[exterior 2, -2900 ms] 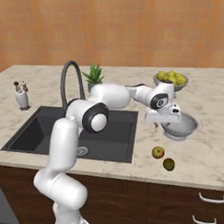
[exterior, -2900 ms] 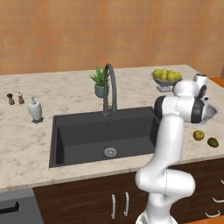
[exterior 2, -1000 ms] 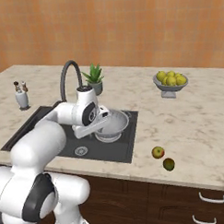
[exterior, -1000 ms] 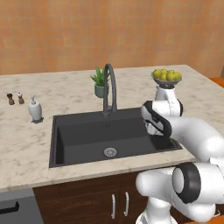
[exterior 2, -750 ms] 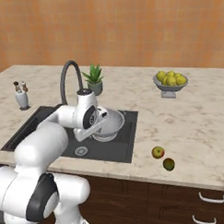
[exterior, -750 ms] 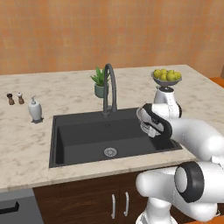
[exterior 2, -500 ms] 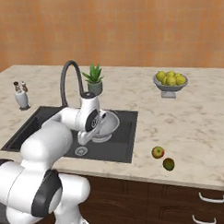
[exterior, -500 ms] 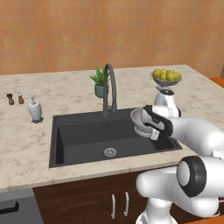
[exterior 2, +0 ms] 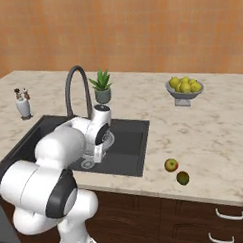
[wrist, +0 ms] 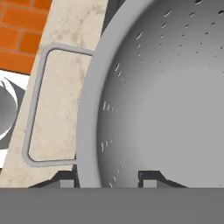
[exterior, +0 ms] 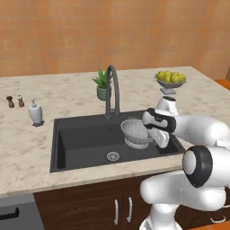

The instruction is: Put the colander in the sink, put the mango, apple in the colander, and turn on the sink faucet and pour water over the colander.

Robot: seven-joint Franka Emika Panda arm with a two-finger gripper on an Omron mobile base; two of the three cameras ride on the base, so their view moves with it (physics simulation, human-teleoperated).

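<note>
The white-silver perforated colander (exterior: pixel 134 133) hangs tilted low inside the right half of the dark sink (exterior: pixel 56 144), in front of the faucet (exterior: pixel 112 86). My gripper (exterior: pixel 156 133) is shut on its right rim. The hand view looks into the colander (wrist: pixel 166 96), whose rim is pinched in my gripper (wrist: pixel 107 180). In the right base view my arm hides most of the colander (exterior 2: pixel 109 140). The apple (exterior 2: pixel 171 165) and the dark green mango (exterior 2: pixel 183 178) lie together on the counter right of the sink (exterior 2: pixel 132 145). No water runs from the faucet (exterior 2: pixel 73 89).
A bowl of yellow-green fruit (exterior: pixel 170 79) stands at the back right. A potted plant (exterior: pixel 103 84) sits behind the faucet. A soap dispenser (exterior: pixel 35 112) and two small shakers (exterior: pixel 13 101) stand left of the sink.
My arm has carried the colander further left and down into the sink, toward the faucet. The grip has stayed shut on its rim.
</note>
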